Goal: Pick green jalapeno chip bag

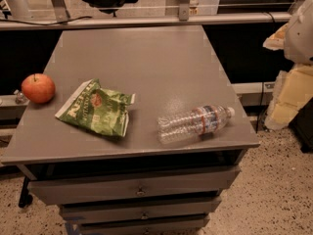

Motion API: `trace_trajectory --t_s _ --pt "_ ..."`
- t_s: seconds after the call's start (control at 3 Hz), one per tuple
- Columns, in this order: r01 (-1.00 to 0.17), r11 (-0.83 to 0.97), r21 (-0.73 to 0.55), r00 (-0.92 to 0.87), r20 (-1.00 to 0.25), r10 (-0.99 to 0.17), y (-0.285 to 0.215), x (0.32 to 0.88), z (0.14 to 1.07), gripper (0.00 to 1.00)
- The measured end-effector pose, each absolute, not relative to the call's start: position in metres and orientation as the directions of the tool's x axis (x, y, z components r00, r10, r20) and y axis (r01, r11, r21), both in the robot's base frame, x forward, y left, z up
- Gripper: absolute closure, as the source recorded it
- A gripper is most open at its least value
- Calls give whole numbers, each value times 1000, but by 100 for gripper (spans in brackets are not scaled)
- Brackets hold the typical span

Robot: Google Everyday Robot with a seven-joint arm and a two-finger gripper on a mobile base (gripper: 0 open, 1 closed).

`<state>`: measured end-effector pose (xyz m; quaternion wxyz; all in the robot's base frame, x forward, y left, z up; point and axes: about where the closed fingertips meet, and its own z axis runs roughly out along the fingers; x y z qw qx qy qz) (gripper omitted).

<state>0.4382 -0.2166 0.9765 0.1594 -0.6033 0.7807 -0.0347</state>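
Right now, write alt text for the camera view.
A green jalapeno chip bag lies on a grey table between a red apple, left, and a toppled water bottle, right. The pincer is far right, off the table.

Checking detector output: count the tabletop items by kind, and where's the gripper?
Apple: 1
Chip bag: 1
Bottle: 1
Total: 3
Gripper: at the upper right edge, off the table.

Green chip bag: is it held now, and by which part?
Not held. The crumpled green foil chip bag lies free on the grey table; the gripper is apart, at the right edge.
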Motion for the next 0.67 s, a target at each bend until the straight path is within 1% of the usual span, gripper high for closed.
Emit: trace_trajectory --t_s 0.33,0.67 --pt "-931 270 -247 -221 -207 -953 -217 438 977 0" --pt "-948 223 -228 -158 -274 -949 -175 441 967 0"
